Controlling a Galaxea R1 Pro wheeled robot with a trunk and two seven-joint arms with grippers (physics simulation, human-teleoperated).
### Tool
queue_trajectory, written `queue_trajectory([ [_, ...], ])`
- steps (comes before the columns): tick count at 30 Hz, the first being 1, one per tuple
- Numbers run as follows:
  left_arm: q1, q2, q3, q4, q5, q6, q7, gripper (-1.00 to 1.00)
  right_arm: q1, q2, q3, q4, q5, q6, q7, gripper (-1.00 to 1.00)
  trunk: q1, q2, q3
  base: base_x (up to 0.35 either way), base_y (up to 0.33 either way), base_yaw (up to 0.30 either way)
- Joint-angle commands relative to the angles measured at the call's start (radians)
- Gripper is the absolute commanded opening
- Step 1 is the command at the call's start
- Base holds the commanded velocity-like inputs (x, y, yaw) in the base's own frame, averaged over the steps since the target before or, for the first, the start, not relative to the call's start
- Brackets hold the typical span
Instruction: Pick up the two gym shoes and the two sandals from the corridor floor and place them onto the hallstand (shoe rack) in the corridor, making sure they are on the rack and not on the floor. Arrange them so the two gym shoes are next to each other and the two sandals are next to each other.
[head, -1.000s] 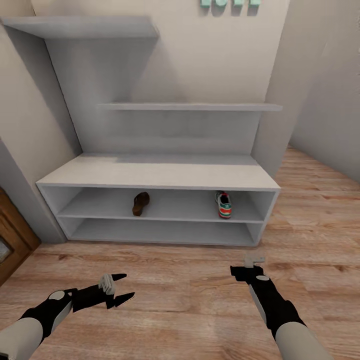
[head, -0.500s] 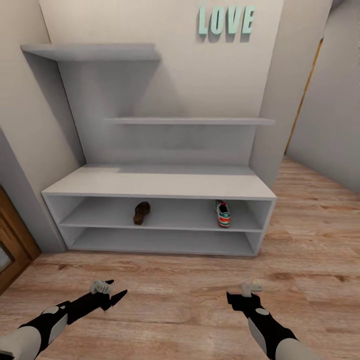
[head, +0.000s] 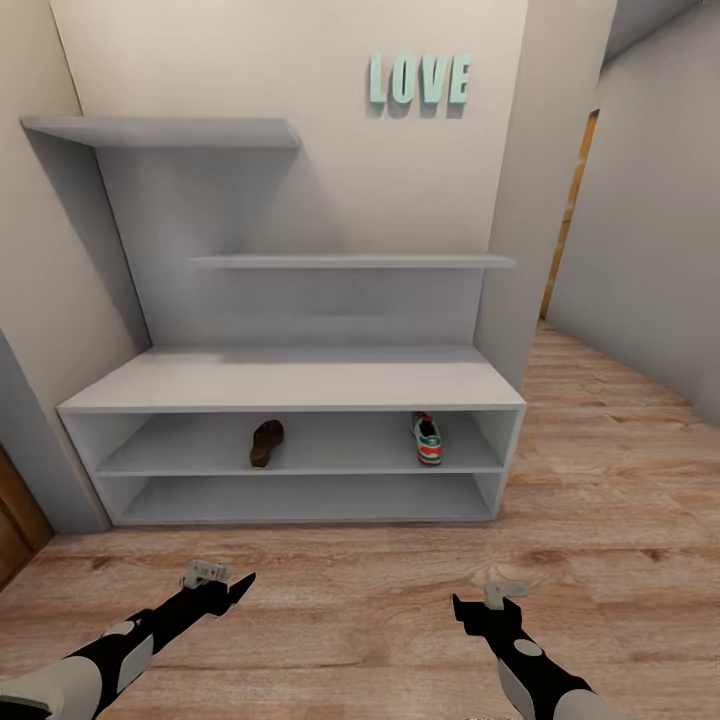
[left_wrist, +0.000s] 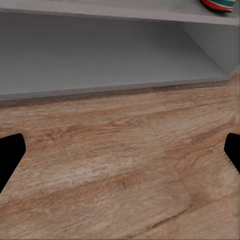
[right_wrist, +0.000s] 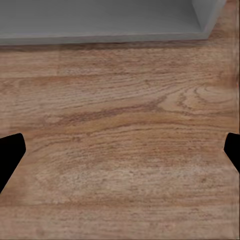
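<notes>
Where the hallstand (head: 290, 385) stands against the cream wall, its items are as follows: one gym shoe (head: 427, 439), white with green stripe and red-orange heel, on the upper open shelf near the right end, heel toward the front edge; one sandal (head: 266, 443), dark brown, on the same shelf left of centre, well apart from the shoe; lower open shelf, bench top and two floating shelves on the back panel, all white; teal letters "LOVE" (head: 418, 80) on the wall above.

Corridor floor (head: 380, 570): light brown wood planks with visible grain, running past the right end of the hallstand toward a doorway.

Left gripper (head: 225, 588): low over the floor in front of the hallstand's left half, jaws apart, nothing between them; in the left wrist view the dark fingertips (left_wrist: 10, 155) sit wide at either side of bare planks, with the gym shoe's heel (left_wrist: 218, 5) above the shelf edge.

Right gripper (head: 480, 607): over the floor before the hallstand's right half; jaws likewise spread and holding nothing, fingertips (right_wrist: 10, 154) wide in the right wrist view.
</notes>
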Motion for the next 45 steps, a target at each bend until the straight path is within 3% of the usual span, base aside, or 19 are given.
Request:
queue_trajectory([
  [1, 0.0, -0.001, -0.009, 0.001, 0.008, -0.004, 0.0, 1.0, -0.001, 0.001, -0.008, 0.002, 0.01, -0.005, 0.0, 1.0, -0.004, 0.007, 0.002, 0.0, 0.0, -0.286],
  [13, 0.0, -0.005, -0.008, 0.002, 0.01, -0.005, 0.011, 1.0, -0.001, 0.001, -0.008, 0.003, 0.01, -0.009, 0.0, 1.0, -0.05, 0.091, 0.044, 0.0, 0.0, -0.298],
  [35, 0.0, -0.005, -0.008, 0.002, 0.01, -0.005, 0.011, 1.0, -0.001, 0.001, -0.008, 0.013, 0.01, -0.009, 0.0, 1.0, -0.05, 0.091, 0.057, 0.0, 0.0, -0.199],
  [45, 0.0, -0.005, -0.008, 0.002, 0.01, -0.005, 0.011, 1.0, -0.001, 0.001, -0.01, 0.013, 0.01, -0.009, 0.0, 1.0, -0.012, 0.021, 0.035, 0.0, 0.0, -0.255],
])
